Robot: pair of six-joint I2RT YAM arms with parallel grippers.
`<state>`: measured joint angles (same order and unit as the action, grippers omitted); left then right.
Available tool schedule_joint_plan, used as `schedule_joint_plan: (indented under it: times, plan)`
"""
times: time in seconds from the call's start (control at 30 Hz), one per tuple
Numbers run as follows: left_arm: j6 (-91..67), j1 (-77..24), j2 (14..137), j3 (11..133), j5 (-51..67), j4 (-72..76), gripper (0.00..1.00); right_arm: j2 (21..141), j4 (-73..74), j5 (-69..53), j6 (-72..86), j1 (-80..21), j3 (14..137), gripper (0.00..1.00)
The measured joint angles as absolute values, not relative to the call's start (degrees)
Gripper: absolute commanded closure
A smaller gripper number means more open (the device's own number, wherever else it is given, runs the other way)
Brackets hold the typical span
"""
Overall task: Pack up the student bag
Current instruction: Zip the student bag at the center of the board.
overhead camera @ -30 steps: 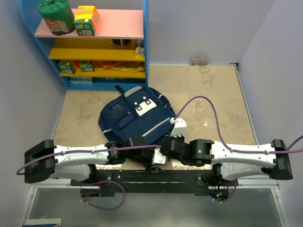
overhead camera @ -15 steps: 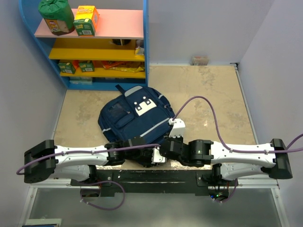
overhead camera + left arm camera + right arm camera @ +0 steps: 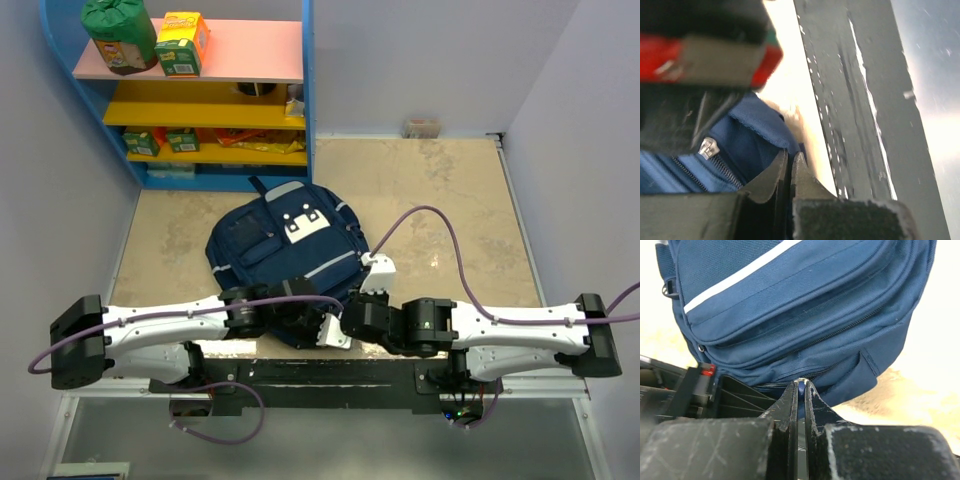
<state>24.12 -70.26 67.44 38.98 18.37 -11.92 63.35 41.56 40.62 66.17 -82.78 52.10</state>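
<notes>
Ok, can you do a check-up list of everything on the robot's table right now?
Surface: beige marbled tabletop, no spills seen.
Job's things: navy-blue fabric backpack lying flat, white patch facing up.
Clutter: small pale box against the far wall.
Grippers: left gripper shut at the backpack's near edge; right gripper shut there too, a blue sliver pinched between its tips.
Cables: purple cable arcs over the table beside the backpack; others run along the arms.
Surroundings: blue shelf unit with pink and yellow boards, holding a green bag and a yellow-green carton; pale walls.
</notes>
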Motion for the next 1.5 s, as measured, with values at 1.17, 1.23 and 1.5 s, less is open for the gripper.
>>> schedule_joint_plan:
  times: [1.17, 1.23, 1.5]
  plan:
    - [61.58, -66.54, 70.85, 65.87, 26.46, -60.29, 1.00, 70.52, 26.79, 36.86, 60.07, -64.40, 48.18, 1.00]
    - [61.34, -66.54, 70.54, 65.87, 26.02, -60.42, 0.95, 69.84, 26.06, 35.66, 58.59, -64.10, 47.99, 1.00]
    - [52.21, -67.26, 57.19, 57.56, 30.09, -55.29, 0.29, 55.72, 23.38, 35.48, 54.54, -65.28, 40.34, 1.00]
